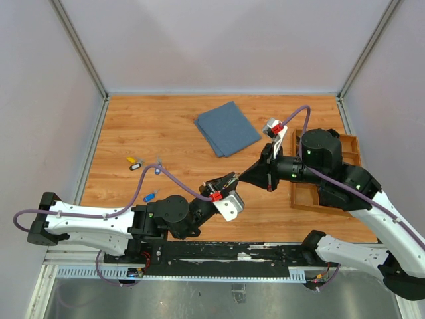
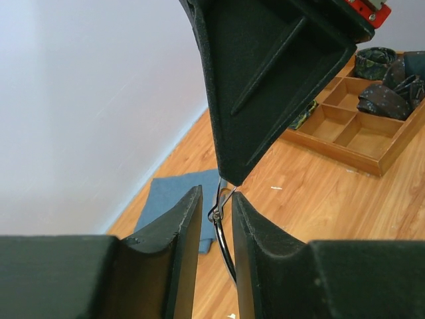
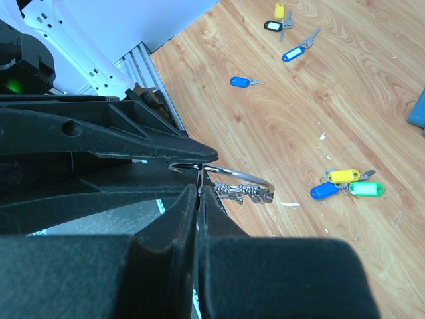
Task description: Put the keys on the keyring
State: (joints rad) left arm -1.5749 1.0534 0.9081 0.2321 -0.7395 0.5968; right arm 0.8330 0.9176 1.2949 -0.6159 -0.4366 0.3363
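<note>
The keyring point(image 3: 240, 175), a thin silver wire ring with a short chain bit point(image 3: 250, 193), hangs above the table. My right gripper point(image 3: 200, 187) is shut on its wire. In the left wrist view the keyring point(image 2: 226, 240) runs edge-on between the fingers point(image 2: 255, 232) of my left gripper point(image 2: 216, 197), which stand apart with a gap beside the wire. Both grippers meet mid-table, left gripper point(image 1: 228, 181), right gripper point(image 1: 244, 175). Keys lie loose: yellow point(image 1: 131, 159), dark point(image 1: 136, 166) and two blue tags point(image 1: 149, 197). A yellow, blue and green cluster point(image 3: 345, 183) lies under the ring.
A folded blue cloth point(image 1: 227, 127) lies at the back middle. A wooden compartment tray point(image 1: 352, 149) stands at the right, with dark rolled fabric in its far cells point(image 2: 382, 100). Grey walls close in the left, back and right sides.
</note>
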